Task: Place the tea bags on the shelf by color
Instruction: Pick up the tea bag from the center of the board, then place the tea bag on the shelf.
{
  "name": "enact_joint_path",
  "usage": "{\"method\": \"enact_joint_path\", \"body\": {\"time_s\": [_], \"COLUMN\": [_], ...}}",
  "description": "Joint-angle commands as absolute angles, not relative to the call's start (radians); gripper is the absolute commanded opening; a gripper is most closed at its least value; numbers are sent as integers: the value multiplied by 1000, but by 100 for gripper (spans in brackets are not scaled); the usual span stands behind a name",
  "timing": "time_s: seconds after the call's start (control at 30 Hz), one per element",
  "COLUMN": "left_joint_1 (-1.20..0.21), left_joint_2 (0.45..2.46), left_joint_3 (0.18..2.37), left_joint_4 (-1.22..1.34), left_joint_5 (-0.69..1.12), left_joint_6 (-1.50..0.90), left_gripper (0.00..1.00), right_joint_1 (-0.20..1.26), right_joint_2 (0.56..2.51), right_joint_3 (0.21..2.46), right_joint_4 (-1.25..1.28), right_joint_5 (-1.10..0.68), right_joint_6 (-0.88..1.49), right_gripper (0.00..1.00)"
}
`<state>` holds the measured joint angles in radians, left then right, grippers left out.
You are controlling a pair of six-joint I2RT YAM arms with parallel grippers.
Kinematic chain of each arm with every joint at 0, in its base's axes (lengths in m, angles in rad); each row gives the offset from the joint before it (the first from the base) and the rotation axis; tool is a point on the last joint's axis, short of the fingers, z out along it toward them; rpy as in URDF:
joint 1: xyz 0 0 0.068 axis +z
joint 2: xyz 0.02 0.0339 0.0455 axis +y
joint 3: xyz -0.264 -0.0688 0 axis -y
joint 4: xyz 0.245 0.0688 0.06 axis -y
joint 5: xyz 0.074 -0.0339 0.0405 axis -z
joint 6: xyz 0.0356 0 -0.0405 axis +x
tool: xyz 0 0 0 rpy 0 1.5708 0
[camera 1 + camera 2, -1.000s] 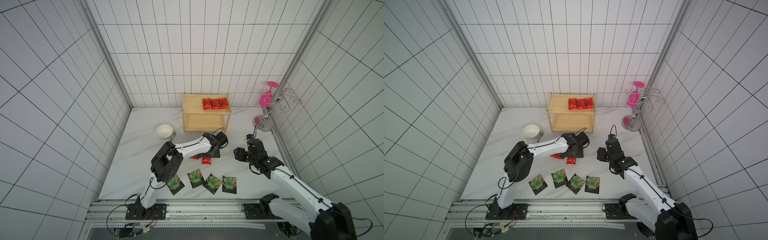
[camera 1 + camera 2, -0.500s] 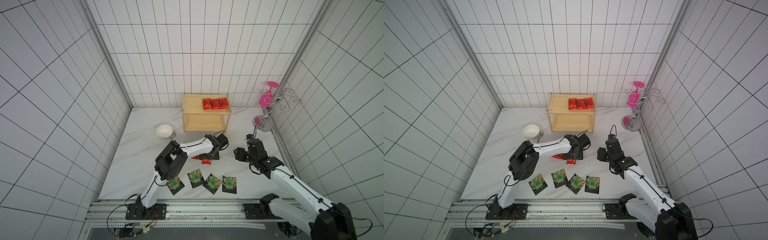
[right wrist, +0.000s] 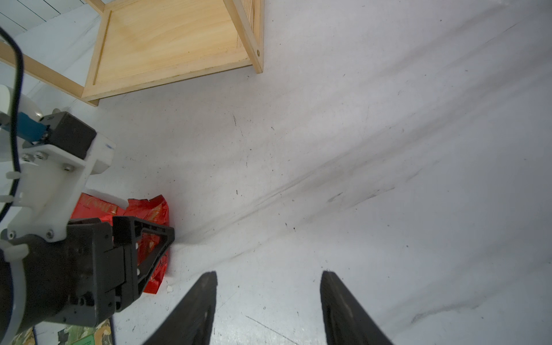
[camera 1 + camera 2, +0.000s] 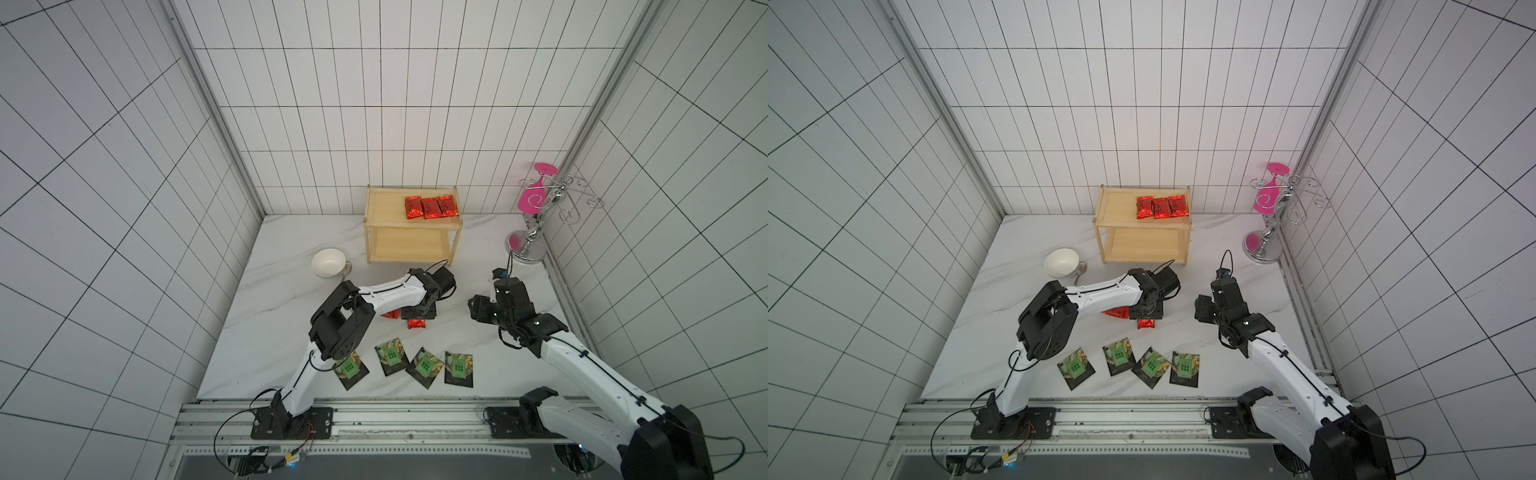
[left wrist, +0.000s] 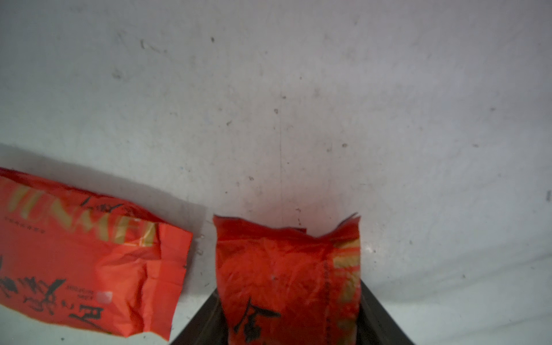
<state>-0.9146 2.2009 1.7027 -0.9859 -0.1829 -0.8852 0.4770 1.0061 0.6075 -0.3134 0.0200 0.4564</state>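
Left gripper [image 4: 419, 314] dropped onto red packet [image 5: 286, 268] lying on counter [image 3: 358, 149] in front of shelf [image 4: 409, 247]; jaws narrowed, now pinching its sides. Second red packet [image 5: 83, 263] just beside. Three red packets [image 4: 431, 207] on shelf's top tier. Right gripper [image 3: 268, 273] near shelf's front, jaws spread, empty.

The shiny red oblong foil packets [image 5: 286, 283] carry black script and gold bands. The dark square sachets [image 4: 424, 367] bear bright green labels. The small two-tier wooden shelf [image 4: 384, 208] is pale honey-tan. The marble tabletop [image 4: 282, 299] is white with faint grey veins; the round bowl [image 4: 328, 262], white.
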Motion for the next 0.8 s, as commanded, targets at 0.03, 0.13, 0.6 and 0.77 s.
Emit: {"method": "enact_joint_path", "body": {"time_s": [0.03, 0.13, 0.6, 0.77], "left_joint_1": [-908, -901, -776, -697], "left_joint_2": [2125, 2079, 1894, 1852], "left_joint_3": [1684, 1661, 1816, 1897], "left_joint_4": [-940, -924, -991, -953], "left_joint_5": [-169, -176, -216, -284], "left_joint_6": [-853, -844, -648, -581], "left_gripper": [56, 55, 52, 51], "right_joint_1": [467, 468, 466, 467], "right_joint_2": [1007, 1001, 1020, 1013], "right_joint_3": [601, 603, 631, 637], "right_joint_4": [-317, -325, -328, -329], "right_joint_5": [39, 44, 6, -24], "right_joint_6": [446, 445, 440, 441], "right_gripper": [59, 59, 58, 58]}}
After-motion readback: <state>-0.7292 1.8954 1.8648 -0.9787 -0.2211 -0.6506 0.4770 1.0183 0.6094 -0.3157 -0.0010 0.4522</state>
